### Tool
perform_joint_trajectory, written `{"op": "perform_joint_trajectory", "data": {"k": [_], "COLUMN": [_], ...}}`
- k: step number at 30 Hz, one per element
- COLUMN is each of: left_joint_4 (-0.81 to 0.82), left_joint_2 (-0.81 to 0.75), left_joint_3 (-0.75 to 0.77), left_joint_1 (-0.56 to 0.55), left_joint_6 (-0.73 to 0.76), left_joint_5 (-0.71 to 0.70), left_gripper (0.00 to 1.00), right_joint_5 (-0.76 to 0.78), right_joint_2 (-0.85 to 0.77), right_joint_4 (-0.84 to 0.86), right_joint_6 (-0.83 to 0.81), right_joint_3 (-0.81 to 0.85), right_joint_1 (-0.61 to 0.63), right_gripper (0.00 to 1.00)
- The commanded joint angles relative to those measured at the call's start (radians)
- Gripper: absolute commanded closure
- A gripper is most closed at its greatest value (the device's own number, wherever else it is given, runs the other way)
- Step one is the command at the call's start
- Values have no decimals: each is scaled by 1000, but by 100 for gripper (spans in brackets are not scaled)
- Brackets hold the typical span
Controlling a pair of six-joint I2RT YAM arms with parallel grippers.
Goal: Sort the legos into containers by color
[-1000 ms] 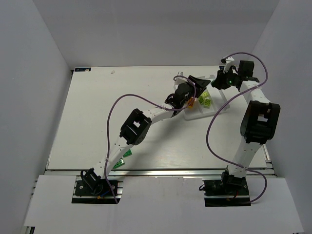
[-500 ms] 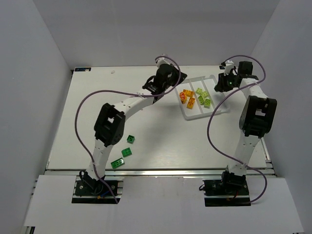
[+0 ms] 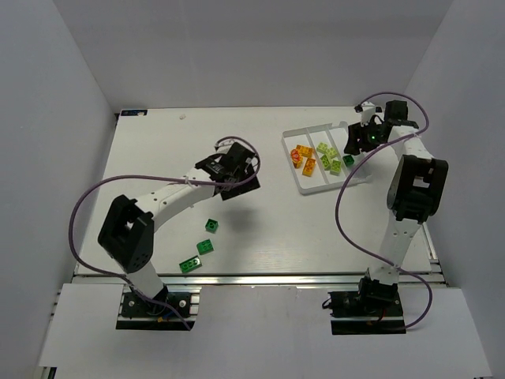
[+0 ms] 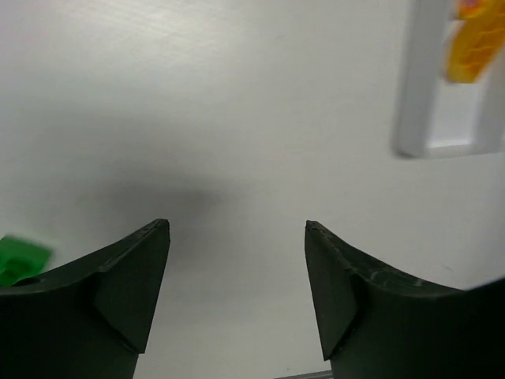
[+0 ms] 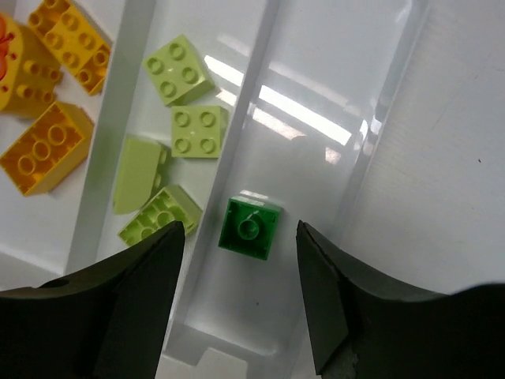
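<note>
The legos are small, glossy studded blocks. The orange bricks (image 5: pixel 46 150) are opaque, the yellow-green bricks (image 5: pixel 199 130) pale and matte-looking, and the dark green brick (image 5: pixel 251 227) is a square with a raised ring on top. They lie in a flat white plastic tray (image 5: pixel 379 142), smooth enough to throw glare, split by low ridges into three long compartments. Orange bricks are in the left one, four yellow-green in the middle, and the single dark green one in the right.

The right gripper (image 5: pixel 241 237) hangs over that right compartment with its jaws spread wide and holding nothing. In the right wrist view the dark green brick sits in the gap between the black fingers (image 5: pixel 134 300), touching neither.

The left gripper (image 4: pixel 237 229) is also wide apart and empty, above bare white table (image 3: pixel 158 150) well to the left of the tray (image 3: pixel 316 183). One green brick (image 4: pixel 17 257) shows at the left edge of its wrist view, outside the jaws. Three loose dark green bricks (image 3: pixel 211 226) lie on the table nearer the arm bases — apart from each other, with nothing lying between them and the left gripper (image 3: pixel 239 180).
</note>
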Motion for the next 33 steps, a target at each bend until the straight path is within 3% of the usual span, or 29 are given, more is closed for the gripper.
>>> {"op": "perform_joint_trajectory", "data": {"k": [1,4,5,7,8,10,11,12,14,15,16,19,24,33], "left_joint_4": [-211,-294,-304,-350,-373,-459,-491,-561,-632,-690,-715,-757,-792,-808], "left_joint_2": [-127,-247,-283,-397,-434,-538,-567,-596,-675,-701,-751,-822,-907,-962], "left_joint_3": [-78,-177,-202,-258,-274,-296,-299,-302,-300,-300,-299,-297,-279,-309], "left_joint_1": [11,21,21,30,30,30,39,39,39,39,39,39,39,39], "left_joint_6": [-139,-268,-288,-344,-359,-396,-411,-430,-482,-502,-534,-557,-562,-574], "left_joint_5": [-121,-172,-178,-215,-232,-259,-285,-295,-318,-327,-333,-359,-371,-338], "left_gripper": [19,18,20,27,45,75,89,96,91,67,56,43,43,43], "right_joint_5": [-154,-460,-513,-587,-585,-536,-491,-469,-389,-357,-326,-216,-84,64], "right_joint_2": [-129,-220,-268,-325,-383,-439,-477,-490,-485,-471,-456,-367,-212,-57], "right_joint_4": [-62,-233,-328,-364,-363,-230,-173,-54,89,131,212,315,361,360], "right_joint_6": [-152,-371,-546,-679,-763,-758,-715,-678,-545,-444,-393,-241,-84,51], "right_joint_3": [32,-33,-64,-199,-249,-408,-449,-483,-534,-529,-512,-479,-379,-261], "right_joint_1": [9,39,73,145,227,385,430,544,616,646,738,853,979,1114], "right_gripper": [35,34,30,22,19,14,14,14,14,15,16,16,12,12]}}
